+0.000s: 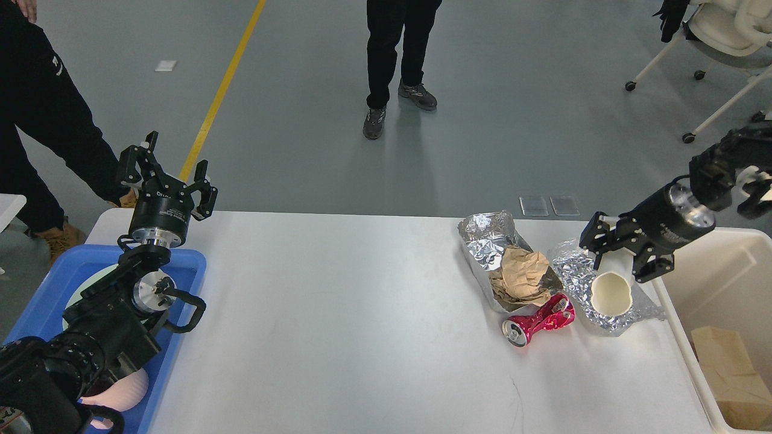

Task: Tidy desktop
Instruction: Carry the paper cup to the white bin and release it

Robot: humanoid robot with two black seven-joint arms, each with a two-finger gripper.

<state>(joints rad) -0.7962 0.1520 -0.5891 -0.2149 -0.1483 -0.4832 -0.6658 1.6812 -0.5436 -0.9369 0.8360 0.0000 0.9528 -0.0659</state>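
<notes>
The desktop (338, 313) is a wide white tabletop. My right gripper (621, 262) is raised above its right end, shut on a squashed white paper cup (610, 290) whose open mouth faces me. Below it lie a crumpled foil sheet (588, 271), a crushed red can (537, 320), and a foil tray (487, 241) holding crumpled brown paper (523, 276). My left gripper (166, 172) stands open and empty above the far edge of the blue tray (181, 265) at the left.
A cream bin (724, 271) with cardboard inside stands off the table's right end. The blue tray holds a pale plate and a pink object (123, 389). Two people stand on the floor beyond the table; a wheeled chair is far right.
</notes>
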